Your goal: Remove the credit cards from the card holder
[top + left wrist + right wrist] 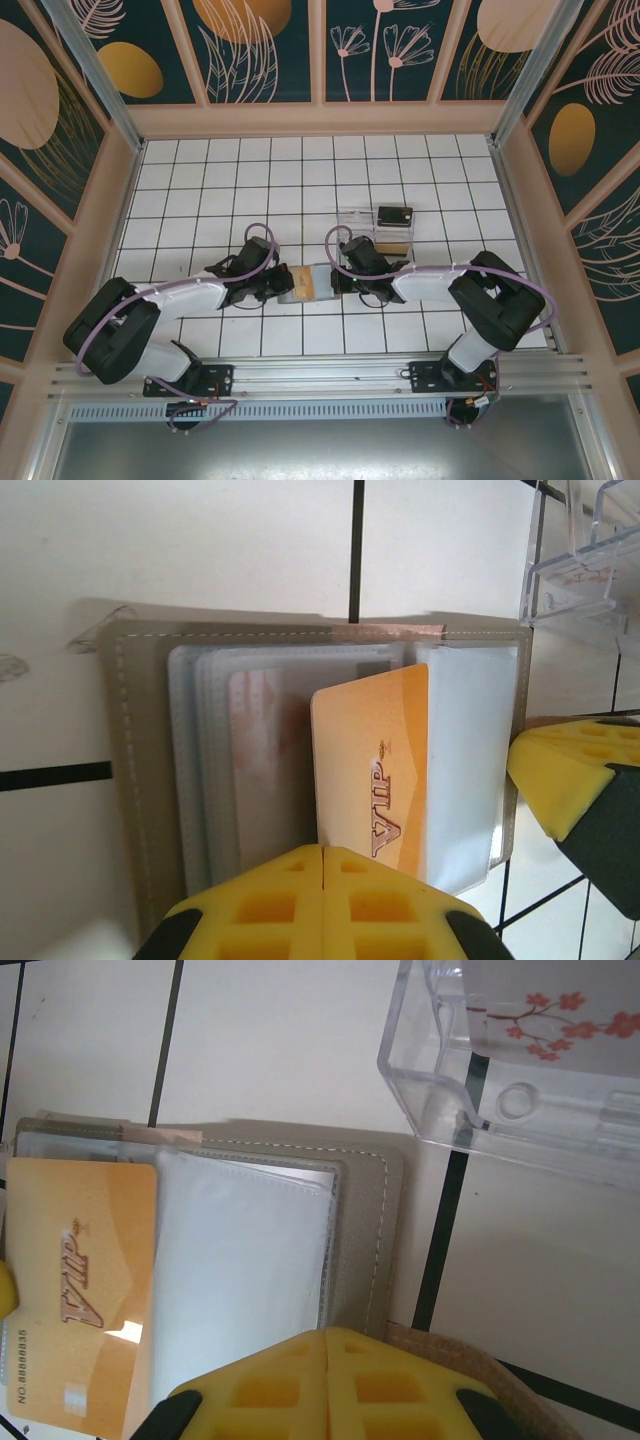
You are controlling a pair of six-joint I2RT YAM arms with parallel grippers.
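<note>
The card holder lies open on the tiles between both grippers, its clear sleeves facing up. A tan-gold VIP card sticks partly out of the sleeves across the middle fold. My left gripper is shut, its tips at the card's near edge. My right gripper is shut over the holder's opposite edge, beside the tan strap tab. A dark card rests on top of the clear tray.
The clear plastic tray stands just beyond the holder, close to my right gripper. White tiled floor stretches to the back and left. Patterned walls enclose the table on three sides.
</note>
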